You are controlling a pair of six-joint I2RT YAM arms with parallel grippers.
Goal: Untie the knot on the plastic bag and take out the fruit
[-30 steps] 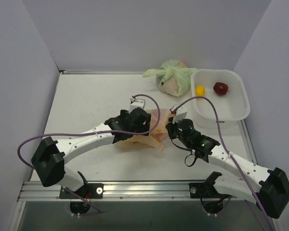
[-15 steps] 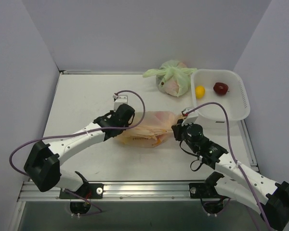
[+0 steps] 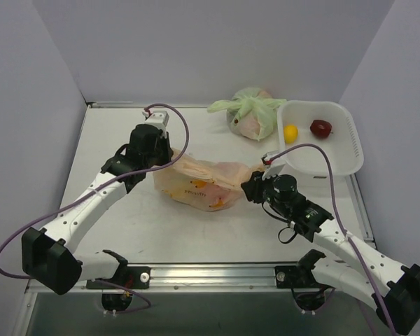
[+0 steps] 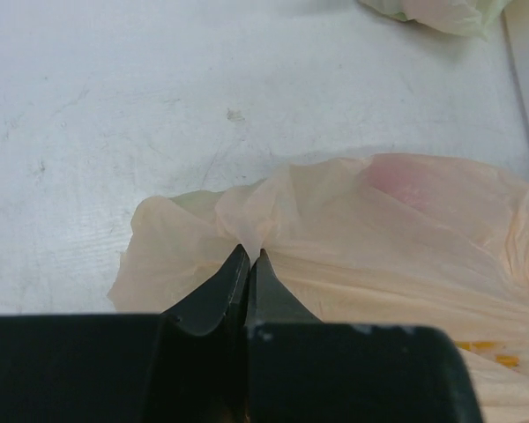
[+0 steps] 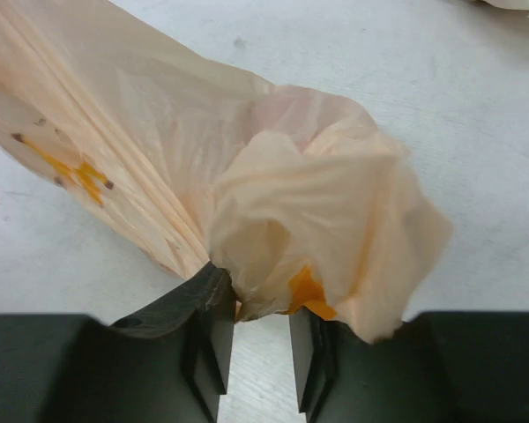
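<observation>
Mid-table, drawn out sideways between the two arms: plastic bag (image 3: 203,183), thin peach-orange film with small orange-yellow prints, lying on the table (image 3: 119,140). Closer to the far edge at its left end, closer to the near edge at its right end.

Left arm (image 3: 91,203) reaching in from the near left corner. Left jaws pressed tight together, tips meeting, with a thin fold of the film pinched between them at the bag's left end. Just beyond that pinch, seen through the film, a pinkish patch, most likely fruit (image 4: 397,176) inside.

Right arm (image 3: 322,227) reaching in from the near right corner. Right jaws only narrowly apart, fingers (image 5: 213,339) opening, letting go of a crumpled bunch of film (image 5: 317,220) at the bag's right end, with something orange caught in the gap. Tied or loose, cannot tell. From that bunch, taut pleats of film running away toward the left edge.

Against the far edge, well apart from the peach bag: pale green bag (image 3: 250,112), bulging. Just to its right, in the far right corner: white basket (image 3: 350,150), holding a yellow fruit (image 3: 290,131) and a red fruit (image 3: 320,128), the two apart from each other.
</observation>
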